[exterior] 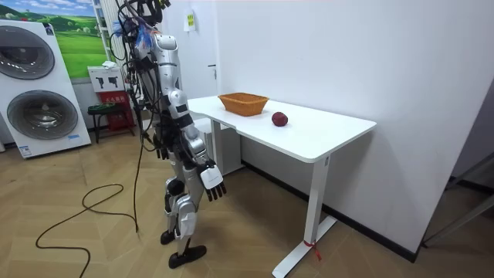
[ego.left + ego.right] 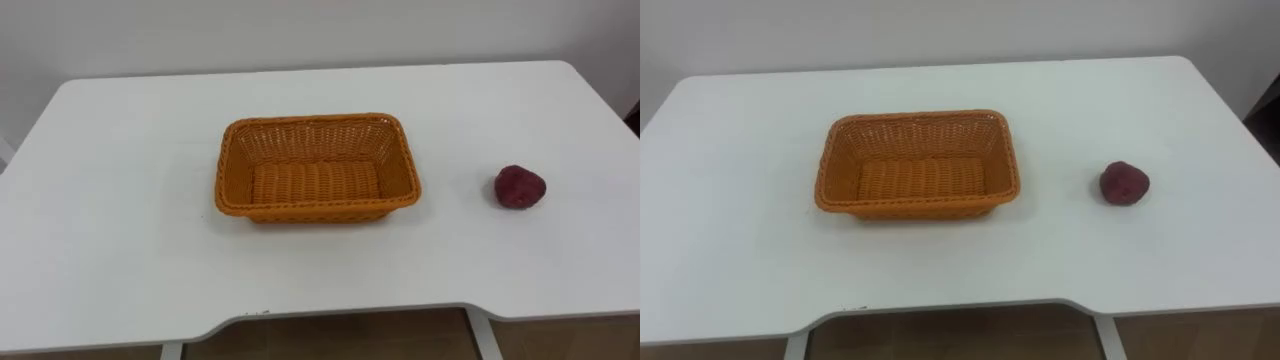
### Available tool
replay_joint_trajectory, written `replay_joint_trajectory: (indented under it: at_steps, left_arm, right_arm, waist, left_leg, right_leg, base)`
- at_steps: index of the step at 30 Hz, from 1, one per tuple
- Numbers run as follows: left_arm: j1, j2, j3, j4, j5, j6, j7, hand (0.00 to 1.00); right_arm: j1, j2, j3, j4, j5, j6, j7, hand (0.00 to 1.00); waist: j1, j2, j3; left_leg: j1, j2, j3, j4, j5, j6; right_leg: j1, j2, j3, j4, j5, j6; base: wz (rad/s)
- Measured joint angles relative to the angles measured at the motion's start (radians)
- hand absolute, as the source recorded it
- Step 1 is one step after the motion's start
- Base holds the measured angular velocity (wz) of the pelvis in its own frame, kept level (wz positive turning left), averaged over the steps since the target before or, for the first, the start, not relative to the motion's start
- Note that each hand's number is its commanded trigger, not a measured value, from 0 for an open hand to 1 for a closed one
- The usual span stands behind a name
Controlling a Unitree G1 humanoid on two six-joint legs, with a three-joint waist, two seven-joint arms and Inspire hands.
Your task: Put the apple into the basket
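Apple (image 2: 520, 187) on table (image 2: 120, 210), well right of wicker basket (image 2: 318, 208); right hand (image 1: 212, 184) loose-fingered, below tabletop.

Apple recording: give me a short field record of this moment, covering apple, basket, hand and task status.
apple: dark red, on the white table, right of the basket, apart from it
basket: orange wicker, empty, mid-table
right hand: open, hanging by the robot's side, below the tabletop
robot: standing before the table
task status: apple not yet picked up
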Motion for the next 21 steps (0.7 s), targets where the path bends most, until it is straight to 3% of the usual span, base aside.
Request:
replay_joint_trajectory:
  at_steps: [12, 16, 21]
  left_arm:
    - [0.0, 0.0, 0.0, 0.003, 0.0, 0.0, 0.001, 0.0]
    - [-0.003, 0.0, 0.001, 0.001, -0.005, -0.003, 0.006, 0.0]
    - [-0.003, 0.0, 0.023, 0.019, -0.004, -0.035, 0.039, 0.0]
  right_arm:
    - [-0.001, 0.001, 0.0, 0.0, 0.009, 0.0, -0.003, 0.0]
    - [-0.001, 0.002, 0.001, 0.008, 0.088, 0.0, -0.007, 0.0]
    - [-0.005, 0.018, -0.057, 0.035, 0.212, -0.001, -0.037, 0.0]
  waist:
    - [0.001, 0.001, 0.0001]
    - [0.001, -0.002, -0.0015]
    - [-0.001, -0.001, 0.0011]
  left_leg:
    - [-0.001, 0.0, 0.0, 0.0, 0.0, 0.0]
    - [0.002, 0.0, 0.004, 0.0, 0.0, 0.0]
    - [0.014, 0.001, 0.014, -0.001, 0.0, 0.0]
  right_leg:
    - [-0.001, 0.0, -0.001, 0.0, 0.0, 0.0]
    - [0.001, 0.0, 0.003, 0.001, 0.0, 0.0]
    - [0.008, 0.0, 0.013, 0.001, 0.0, 0.0]
  base:
    - [0.0]
    - [-0.01]
    - [-0.06]
